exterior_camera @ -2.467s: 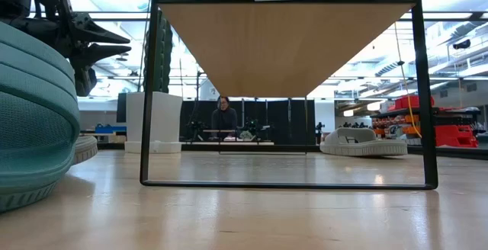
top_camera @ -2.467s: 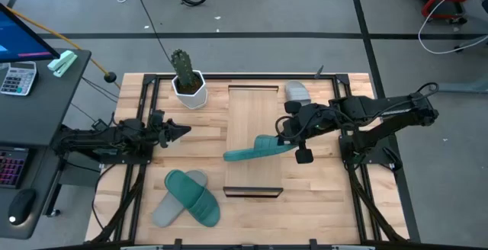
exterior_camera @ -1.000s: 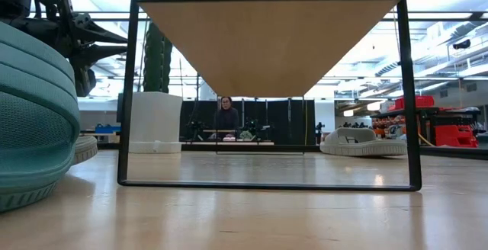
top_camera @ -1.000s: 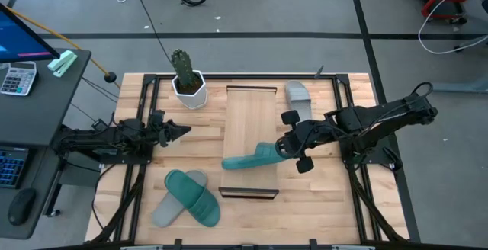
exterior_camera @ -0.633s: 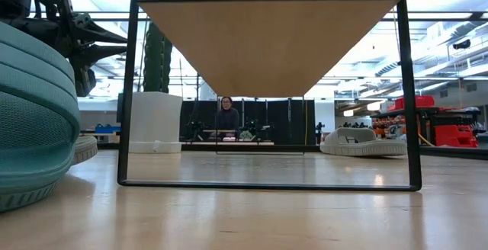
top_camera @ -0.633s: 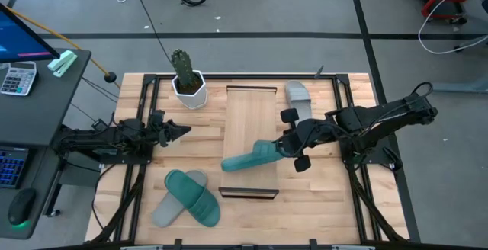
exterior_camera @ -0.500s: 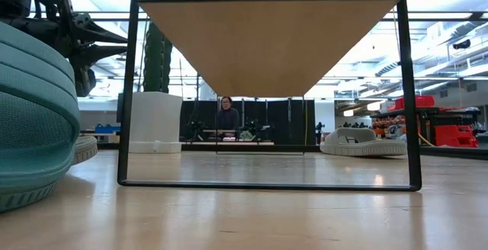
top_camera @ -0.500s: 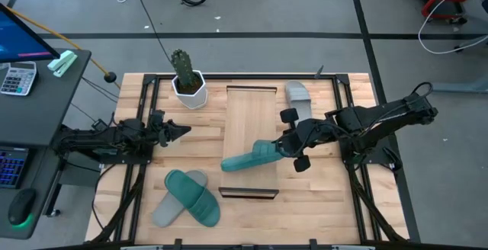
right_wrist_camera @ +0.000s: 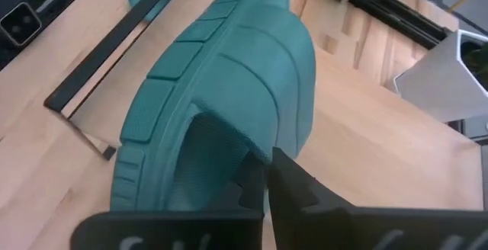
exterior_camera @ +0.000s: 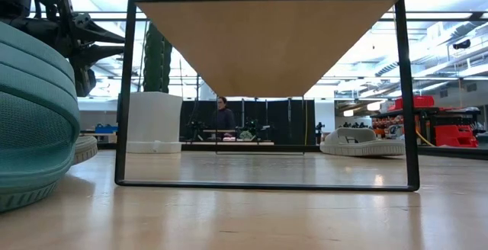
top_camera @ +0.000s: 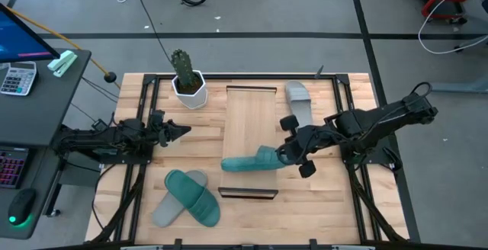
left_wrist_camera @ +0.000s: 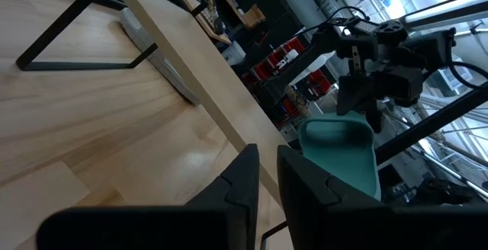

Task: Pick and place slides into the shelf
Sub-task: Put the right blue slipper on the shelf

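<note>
Teal-green slide (top_camera: 248,161) with ridged sole over a pale light-wood shelf (top_camera: 252,116) with dark rails. Another teal slide (top_camera: 193,197) overlaps a light grey one (top_camera: 169,208). Green cactus (top_camera: 181,67) in white pot (top_camera: 190,91).

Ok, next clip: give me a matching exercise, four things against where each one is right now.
Things:
1. held teal slide
2. grey slide
3. cactus pot
4. left gripper

Places:
A. on the table right of the shelf, far end
B. slightly open and idle, left of the shelf
C. table's far-left corner
D. over the shelf's near end, in the right gripper

Pairs: 1-D, 2-A, 3-C, 4-B
</note>
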